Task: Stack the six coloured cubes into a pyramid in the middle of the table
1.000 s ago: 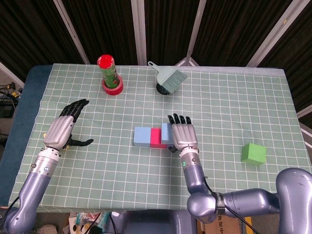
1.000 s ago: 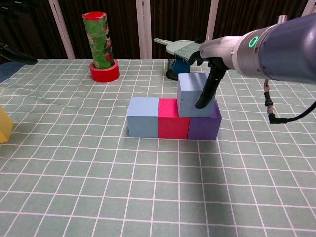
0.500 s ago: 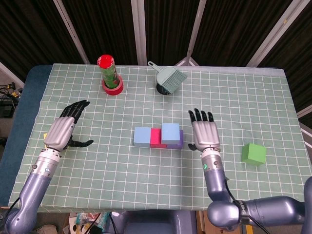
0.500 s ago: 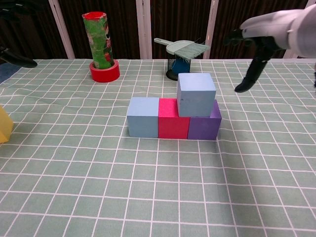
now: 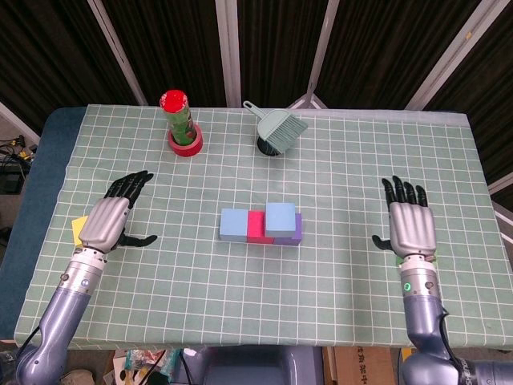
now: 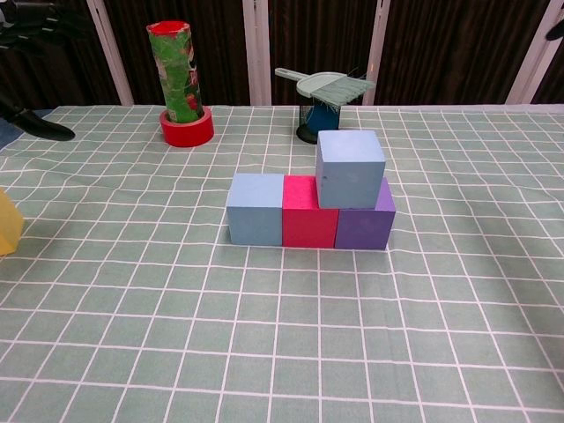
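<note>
Cubes stand in the middle of the bench (image 5: 337, 265) in the head view: a light blue cube (image 5: 233, 224), a pink cube (image 5: 256, 226) and a purple cube (image 5: 295, 231) touch each other in one row, and a second light blue cube (image 5: 280, 219) sits on top, over the pink and purple ones. A yellow cube (image 5: 78, 231) lies at the left edge, partly hidden by the left hand (image 5: 107, 221). This hand hovers there with its fingers (image 5: 128, 185) stretched and apart, holding nothing. The right hand (image 5: 409, 226) is well apart from the stack, near the right side, also flat with released fingers; only a small bit of the green cube (image 5: 398, 261) shows beside its wrist. At the far side stand a green can with a red lid (image 5: 179, 117) inside a red tape roll (image 5: 185, 143), and a grey dustpan brush (image 5: 280, 128) on a dark holder.

From the chest view the row is clear — the bottom blue cube (image 6: 256, 209), the pink cube (image 6: 310, 211) and the purple cube (image 6: 365, 225) side by side, with the upper blue cube (image 6: 350, 168) resting on the last two. The yellow cube (image 6: 8, 226) shows at the left edge. Behind stand the can (image 6: 174, 72), the tape roll (image 6: 187, 129) and the brush (image 6: 330, 86).
</note>
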